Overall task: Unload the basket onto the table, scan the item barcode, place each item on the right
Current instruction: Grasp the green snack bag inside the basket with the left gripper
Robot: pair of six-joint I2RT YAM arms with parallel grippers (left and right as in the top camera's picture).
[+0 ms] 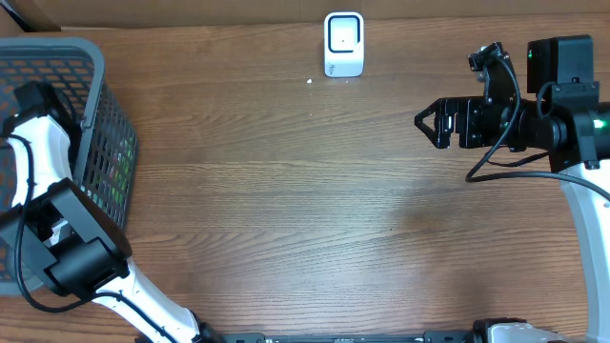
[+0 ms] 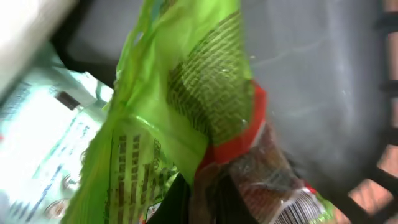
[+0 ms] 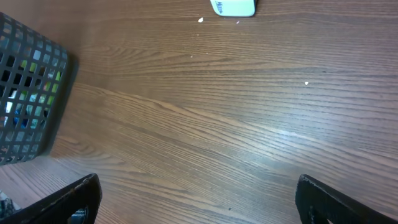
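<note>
Green snack packet (image 2: 186,93), crumpled and red-banded, fills the left wrist view. It lies inside the dark mesh basket (image 1: 100,124) at the left end of the wooden worktop (image 1: 286,210). Its columns of small print are too blurred to read, and barcode stripes (image 2: 301,208) show at its lower corner. The left gripper (image 1: 31,98) is clenched down in the basket; whether it pinches the packet I cannot tell. The right gripper (image 1: 426,122) hangs released over the worktop. A white scanner (image 1: 343,43) stands at the far edge, well apart.

The packet (image 2: 186,93) is green with a red band and seemingly dark print; the basket (image 1: 107,143) dark grey.
</note>
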